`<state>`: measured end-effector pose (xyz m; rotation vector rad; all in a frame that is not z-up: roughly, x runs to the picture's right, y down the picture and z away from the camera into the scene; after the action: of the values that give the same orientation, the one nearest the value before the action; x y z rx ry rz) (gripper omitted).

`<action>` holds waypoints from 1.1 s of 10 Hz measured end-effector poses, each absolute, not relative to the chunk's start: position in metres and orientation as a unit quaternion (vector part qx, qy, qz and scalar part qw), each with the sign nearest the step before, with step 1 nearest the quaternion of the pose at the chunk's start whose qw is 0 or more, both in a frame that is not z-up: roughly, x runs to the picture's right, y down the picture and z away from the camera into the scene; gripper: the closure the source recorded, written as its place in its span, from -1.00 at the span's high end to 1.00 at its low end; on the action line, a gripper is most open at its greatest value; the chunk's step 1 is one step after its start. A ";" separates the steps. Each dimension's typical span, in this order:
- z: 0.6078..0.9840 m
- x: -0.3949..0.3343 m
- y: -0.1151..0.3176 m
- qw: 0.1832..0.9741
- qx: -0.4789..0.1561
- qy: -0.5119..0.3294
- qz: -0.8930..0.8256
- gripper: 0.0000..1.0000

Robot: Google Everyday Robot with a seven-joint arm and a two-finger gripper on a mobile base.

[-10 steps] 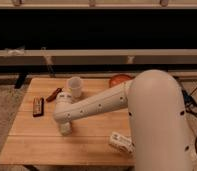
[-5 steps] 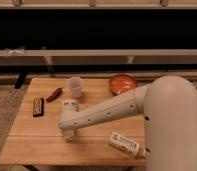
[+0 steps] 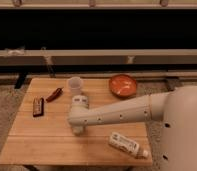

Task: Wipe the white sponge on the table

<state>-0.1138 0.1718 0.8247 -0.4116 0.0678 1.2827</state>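
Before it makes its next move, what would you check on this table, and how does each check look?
1. Position: end effector is down at the table, left of centre: ok.
2. Grip: end effector shut: ok.
3. Contact: white sponge under it: cannot tell, none shows.
4. Left side: dark bar and red pepper lie apart from the arm: ok.
5. Behind: clear cup upright, close to the wrist: cannot tell if touching.
6. Front right: bottle lies on its side, away from the end effector: ok.
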 end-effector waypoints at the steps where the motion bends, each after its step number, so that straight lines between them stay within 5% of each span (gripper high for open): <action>1: 0.830 -0.111 0.163 0.780 -0.184 0.032 0.597 -1.00; 7: 0.871 -0.155 0.129 0.797 -0.166 0.039 0.579 -1.00; 11: 0.858 -0.190 0.150 0.820 -0.183 0.025 0.541 -1.00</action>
<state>-0.1899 0.1496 0.8581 -0.3892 0.0523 1.1525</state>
